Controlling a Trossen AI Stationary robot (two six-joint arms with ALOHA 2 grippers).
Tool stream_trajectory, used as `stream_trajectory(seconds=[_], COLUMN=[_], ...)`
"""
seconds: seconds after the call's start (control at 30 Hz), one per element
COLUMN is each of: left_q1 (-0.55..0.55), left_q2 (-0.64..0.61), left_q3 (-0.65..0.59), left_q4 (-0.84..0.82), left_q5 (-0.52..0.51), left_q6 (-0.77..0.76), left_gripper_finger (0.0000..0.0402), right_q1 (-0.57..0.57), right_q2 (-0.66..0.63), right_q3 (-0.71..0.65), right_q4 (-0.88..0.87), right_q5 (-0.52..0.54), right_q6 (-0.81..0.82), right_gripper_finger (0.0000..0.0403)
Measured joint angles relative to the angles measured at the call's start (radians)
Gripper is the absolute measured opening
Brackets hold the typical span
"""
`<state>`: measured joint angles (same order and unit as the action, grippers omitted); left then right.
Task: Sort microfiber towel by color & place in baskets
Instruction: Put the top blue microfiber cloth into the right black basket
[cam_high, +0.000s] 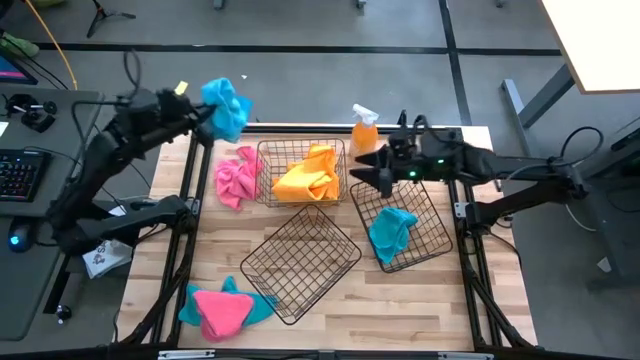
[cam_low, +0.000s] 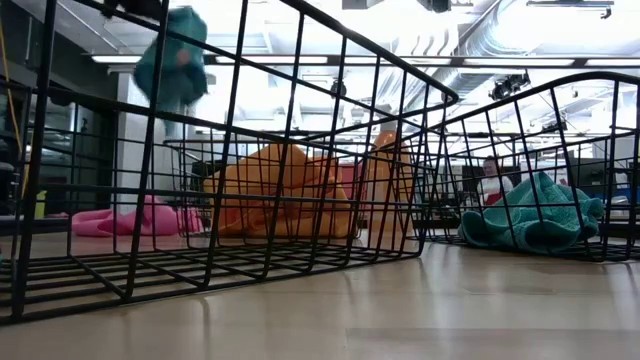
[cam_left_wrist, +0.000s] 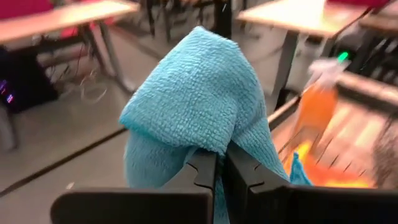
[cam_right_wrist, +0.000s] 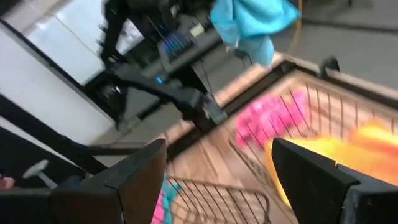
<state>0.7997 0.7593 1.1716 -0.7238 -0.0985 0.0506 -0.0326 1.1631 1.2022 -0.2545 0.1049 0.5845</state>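
My left gripper is raised near the table's far left corner, shut on a teal-blue towel that also shows in the left wrist view and high in the low view. My right gripper hovers open between the far basket, which holds a yellow-orange towel, and the right basket, which holds a teal towel. A pink towel lies on the table left of the far basket. A pink towel on a teal one lies at the near left. The middle basket holds nothing. My left gripper pinches the teal-blue towel between its two fingers at a bunched fold; how many layers I cannot tell. The towel is lifted clear of the table and drapes over and around the fingertips, slack.
An orange spray bottle with a white trigger stands at the far edge behind my right gripper. Black frame rails run along the table's left and right sides. A desk with a keyboard sits beyond the left edge.
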Motion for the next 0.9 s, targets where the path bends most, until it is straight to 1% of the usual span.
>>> stream_trajectory(seconds=[0.17, 0.27, 0.37, 0.57, 0.67, 0.83, 0.9], left_q1=[-0.105, -0.189, -0.287, -0.484, -0.565, -0.658, -0.683], left_q2=[0.054, 0.101, 0.157, 0.302, 0.385, 0.536, 0.6], left_q3=[0.103, 0.129, 0.135, 0.136, 0.136, 0.136, 0.136], left_q4=[0.058, 0.11, 0.197, 0.415, 0.541, 0.729, 0.803], left_q5=[0.036, 0.045, 0.057, 0.065, 0.099, 0.138, 0.153], left_q6=[-0.068, -0.099, -0.102, -0.102, -0.102, -0.102, -0.116], left_gripper_finger=[0.0, 0.0, 0.0, 0.0, 0.0, 0.0, 0.0], right_q1=[0.0, 0.0, 0.0, 0.0, 0.0, 0.0, 0.0], right_q2=[-0.057, -0.079, -0.096, -0.132, -0.152, -0.174, -0.176], right_q3=[0.0, 0.0, 0.0, 0.0, 0.0, 0.0, 0.001], right_q4=[0.04, 0.03, 0.027, 0.029, 0.038, 0.062, 0.077], right_q5=[0.041, 0.065, 0.091, 0.135, 0.157, 0.255, 0.274], right_q6=[-0.071, -0.099, -0.124, -0.153, -0.175, -0.201, -0.207], right_gripper_finger=[0.0288, 0.0288, 0.0288, 0.0288, 0.0288, 0.0288, 0.0288])
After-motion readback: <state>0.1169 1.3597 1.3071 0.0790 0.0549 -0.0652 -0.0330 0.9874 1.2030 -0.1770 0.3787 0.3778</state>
